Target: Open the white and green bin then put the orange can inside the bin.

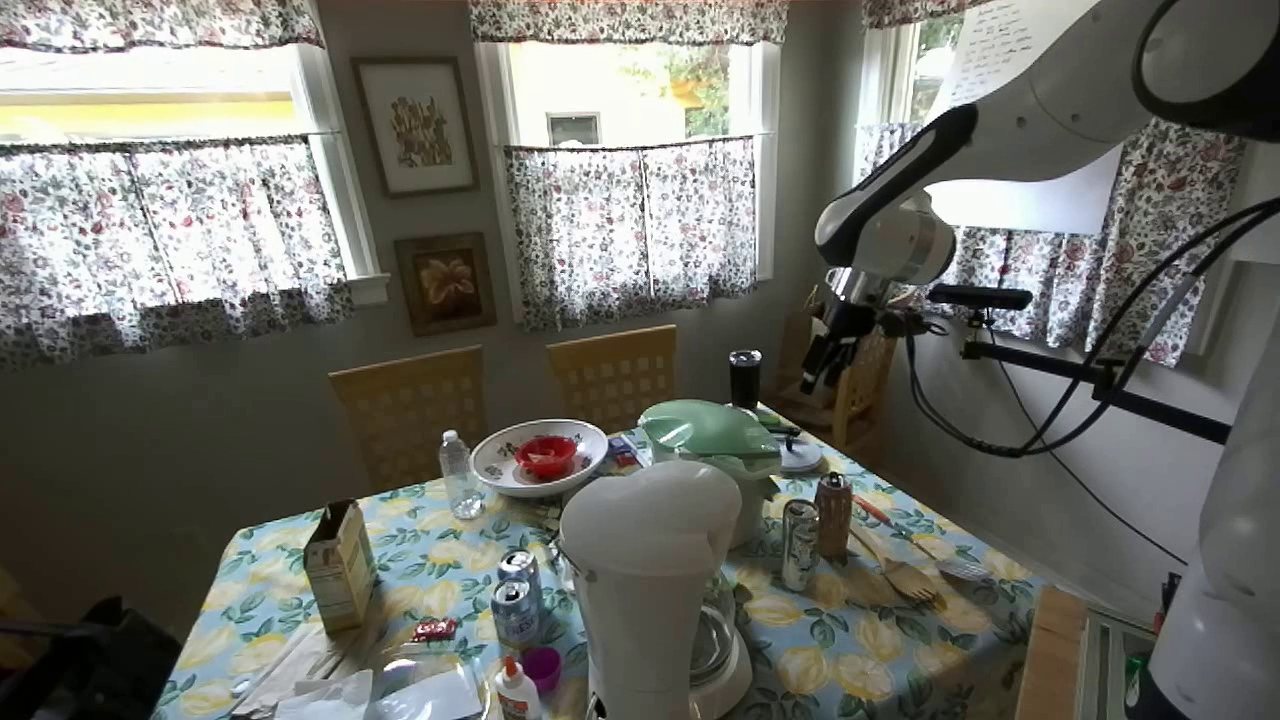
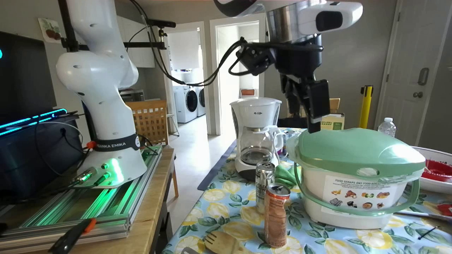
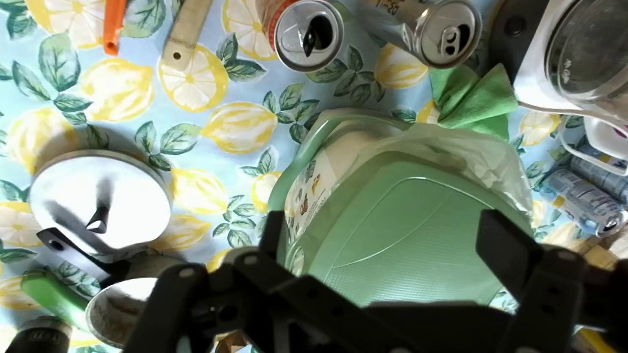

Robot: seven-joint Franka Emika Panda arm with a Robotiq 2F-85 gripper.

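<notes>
While the gripper (image 3: 380,229) hung unclenched above the bin (image 2: 356,155), the orange can (image 2: 275,219) stood toward the table's (image 1: 940,655) robot-side corner.

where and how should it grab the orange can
Probably the upper body, just below the rim, coming straight down from above. The orange can stands upright with its top exposed, and its round sides suit the open gripper. The silver can stands close beside it, so closing across the two sides that don't face that can would likely avoid knocking it.
</notes>
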